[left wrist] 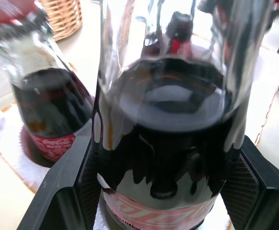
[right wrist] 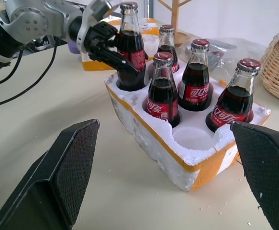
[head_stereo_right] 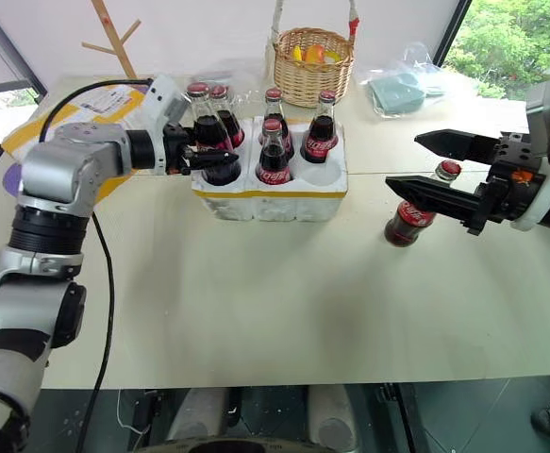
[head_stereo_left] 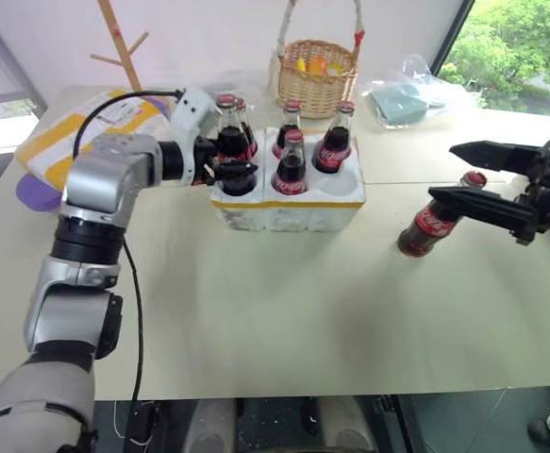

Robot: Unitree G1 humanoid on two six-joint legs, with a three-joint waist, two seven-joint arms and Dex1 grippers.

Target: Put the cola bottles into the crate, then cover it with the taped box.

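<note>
Left claw (head_stereo_left: 225,168) letting go of a cola bottle (right wrist: 130,45) standing in a corner well of the crate (head_stereo_left: 289,206) — four more bottles seated there. Right claw (head_stereo_right: 425,165) spread wide beside the sixth bottle (head_stereo_right: 410,218) on the desk (head_stereo_left: 284,311); taped box (head_stereo_left: 76,130) behind.

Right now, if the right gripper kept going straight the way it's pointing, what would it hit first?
Probably the crate: seen along the open right gripper, its near wall and empty well lie straight ahead, with bare table before them. The loose cola bottle stands below the fingers; whether they'd clip it is unclear.
</note>
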